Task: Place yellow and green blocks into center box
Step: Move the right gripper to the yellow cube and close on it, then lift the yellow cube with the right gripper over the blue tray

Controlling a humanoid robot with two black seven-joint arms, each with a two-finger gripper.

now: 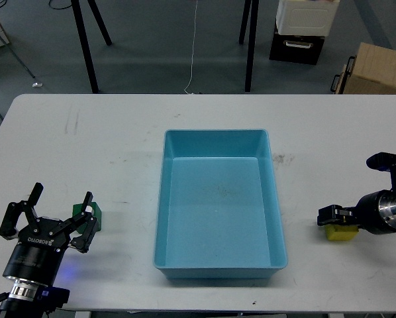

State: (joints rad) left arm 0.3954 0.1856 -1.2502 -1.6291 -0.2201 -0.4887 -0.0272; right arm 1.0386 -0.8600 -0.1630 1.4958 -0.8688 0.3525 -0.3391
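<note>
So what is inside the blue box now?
The blue box shows only its bare floor; no block lies in it. The green block and yellow block are on the table, each partly covered by a gripper.

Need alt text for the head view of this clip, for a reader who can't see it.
An empty blue box sits mid-table on a white table. The left gripper is open beside a green block at lower left. The right gripper reaches over a yellow block at right, partly hiding it.
</note>
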